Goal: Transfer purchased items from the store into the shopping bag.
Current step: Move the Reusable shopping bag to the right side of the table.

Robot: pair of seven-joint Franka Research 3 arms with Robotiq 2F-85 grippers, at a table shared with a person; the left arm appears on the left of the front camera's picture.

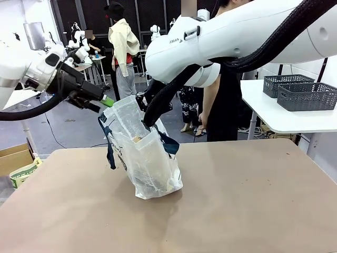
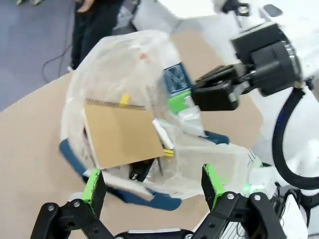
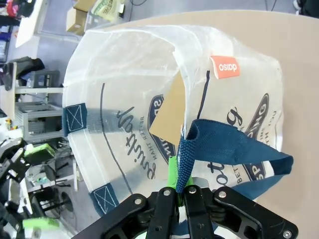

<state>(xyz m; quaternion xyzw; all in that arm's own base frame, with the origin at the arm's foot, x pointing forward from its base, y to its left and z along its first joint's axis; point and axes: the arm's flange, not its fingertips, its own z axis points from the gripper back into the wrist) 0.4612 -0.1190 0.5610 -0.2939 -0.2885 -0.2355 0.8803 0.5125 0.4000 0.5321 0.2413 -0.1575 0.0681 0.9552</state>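
Observation:
The shopping bag [image 1: 145, 163], a translucent whitish tote with navy straps, stands leaning on the brown table [image 1: 242, 205]. My right gripper [image 1: 143, 104] is at its upper rim. In the right wrist view that gripper [image 3: 180, 185] is shut on a navy strap handle [image 3: 219, 149]. My left gripper [image 1: 104, 103] hovers at the bag's left rim. In the left wrist view it [image 2: 153, 185] stands open above the bag's mouth [image 2: 149, 64], nothing between its green pads [image 2: 93, 188]. A brown spiral notebook [image 2: 122, 133] lies inside the bag, with small dark items beneath it.
Two dark grey lattice baskets [image 1: 303, 94] sit on a white table at the right. A person in black [image 1: 224, 105] stands beyond the table's far edge. A cardboard box [image 1: 15, 157] and a green-and-white pack [image 1: 23, 172] are off the left edge.

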